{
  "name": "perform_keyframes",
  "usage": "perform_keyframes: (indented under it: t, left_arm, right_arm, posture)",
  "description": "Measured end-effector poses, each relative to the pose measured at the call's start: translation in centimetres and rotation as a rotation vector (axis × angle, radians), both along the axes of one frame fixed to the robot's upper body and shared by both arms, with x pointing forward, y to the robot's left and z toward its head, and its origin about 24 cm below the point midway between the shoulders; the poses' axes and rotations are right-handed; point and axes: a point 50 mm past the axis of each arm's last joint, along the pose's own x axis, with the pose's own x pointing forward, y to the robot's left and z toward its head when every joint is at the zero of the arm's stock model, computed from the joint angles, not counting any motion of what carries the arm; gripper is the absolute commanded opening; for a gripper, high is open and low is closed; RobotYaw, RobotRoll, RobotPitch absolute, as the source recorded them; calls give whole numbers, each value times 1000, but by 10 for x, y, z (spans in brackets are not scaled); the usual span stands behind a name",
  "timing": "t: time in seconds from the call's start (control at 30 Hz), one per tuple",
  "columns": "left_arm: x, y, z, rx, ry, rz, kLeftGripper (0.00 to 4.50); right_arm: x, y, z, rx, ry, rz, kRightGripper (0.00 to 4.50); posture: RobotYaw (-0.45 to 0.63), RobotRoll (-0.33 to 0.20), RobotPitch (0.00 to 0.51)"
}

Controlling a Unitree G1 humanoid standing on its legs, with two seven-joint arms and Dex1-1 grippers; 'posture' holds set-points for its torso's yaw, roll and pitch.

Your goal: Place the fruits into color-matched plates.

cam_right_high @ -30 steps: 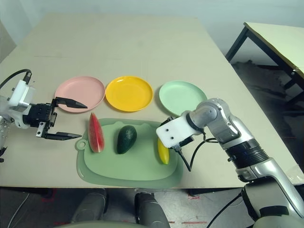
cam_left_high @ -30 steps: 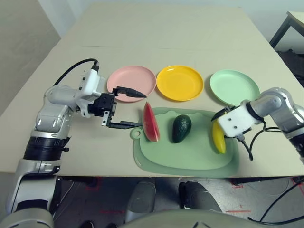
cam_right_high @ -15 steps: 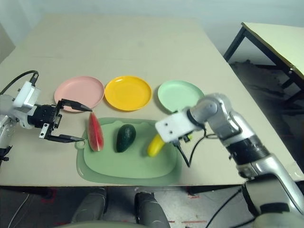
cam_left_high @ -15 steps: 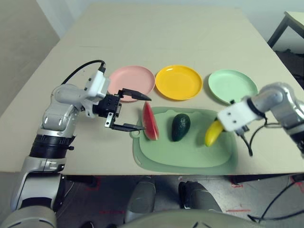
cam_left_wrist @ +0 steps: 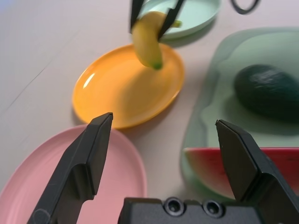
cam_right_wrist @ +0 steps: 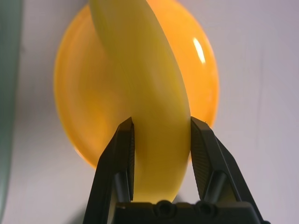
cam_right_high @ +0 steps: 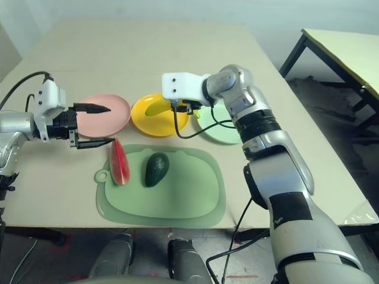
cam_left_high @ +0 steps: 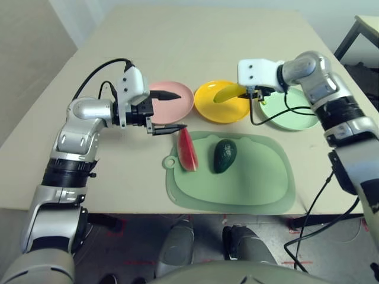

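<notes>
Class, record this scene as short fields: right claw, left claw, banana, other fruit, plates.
right claw: shut on the curved yellow toy banana
left claw: open, holding nothing
banana: held above the round yellow-orange plastic plate
other fruit: red watermelon wedge with green rind and dark green avocado, on the sage-green mat
plates, robot's left to right: round pink, yellow-orange, round pale mint

A pale beige tabletop carries three round plates in a row: a pink plate, a yellow-orange plate in the middle, and a mint green plate. On the robot's side of them, a large sage-green mat with a ring tab lies flat, near the tabletop's edge.
</notes>
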Motion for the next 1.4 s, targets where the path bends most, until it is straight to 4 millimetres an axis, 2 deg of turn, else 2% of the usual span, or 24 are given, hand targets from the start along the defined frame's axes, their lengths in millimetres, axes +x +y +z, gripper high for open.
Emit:
perform_keyframes:
  t: [0.23, 0.33, 0.4, 0.43, 0.6, 0.63, 0.7, 0.73, 0.83, 0.87, 0.97, 1.03, 1.13, 1.17, 1.3, 1.4]
  left_arm:
    - [9, -7, 3, -29, -56, 81, 4500]
    - [9, -7, 4, -30, -62, 87, 4500]
    - [9, -7, 4, -31, -62, 91, 4500]
    - [9, -7, 4, -31, -62, 91, 4500]
    - [10, -7, 3, -27, -61, 87, 4500]
    - [10, -7, 2, -26, -62, 86, 4500]
    - [11, -7, 3, -25, -63, 80, 4500]
    - [11, -8, 3, -23, -62, 72, 4500]
    - [11, -11, 5, -18, -67, 31, 4500]
    - [11, -12, 6, -16, -66, 3, 4500]
    - [3, -13, 7, -1, -22, -138, 4500]
    - [-6, -13, 6, 9, 28, -265, 4500]
    - [-18, -13, 4, 15, 84, -400, 4500]
    - [-21, -14, 5, 13, 93, -442, 4500]
    - [-25, -16, 8, 28, 105, -508, 4500]
    - [-27, -17, 7, 49, 114, -529, 4500]
  right_arm:
    - [8, 18, -13, -30, -65, -27, 1687]
    - [8, 18, -21, -45, -63, -43, 1687]
    - [9, 17, -23, -47, -64, -50, 2403]
    - [9, 16, -24, -49, -62, -51, 2605]
    - [8, 13, -24, -65, -71, -39, 4439]
    - [8, 12, -23, -67, -74, -37, 4480]
    - [9, 11, -17, -75, -85, -36, 4480]
    - [10, 11, -6, -82, -102, -27, 4480]
    - [11, 14, 44, -96, -198, 22, 4480]
    - [7, 18, 61, -108, -224, 72, 4480]
    - [-9, 20, 81, -177, -200, 236, 4480]
    - [-21, 11, 75, -248, -136, 324, 4480]
    - [-41, -10, 53, -357, -24, 407, 4480]
    - [-53, -16, 46, -389, 5, 448, 4480]
    - [-87, -13, 41, -420, 29, 553, 4480]
    - [-98, -4, 43, -411, 17, 584, 4480]
  posture:
    - [279, 0, 125]
    - [281, 0, 124]
    - [281, 0, 124]
    - [277, 0, 121]
    - [266, 0, 117]
    - [262, 0, 117]
    - [245, 0, 114]
    - [245, 0, 114]
    - [230, 0, 115]
    - [230, 0, 115]
    - [224, 0, 117]
    - [224, 0, 117]
    - [205, 0, 124]
    - [205, 0, 124]
    - [196, 0, 124]
    - [198, 0, 123]
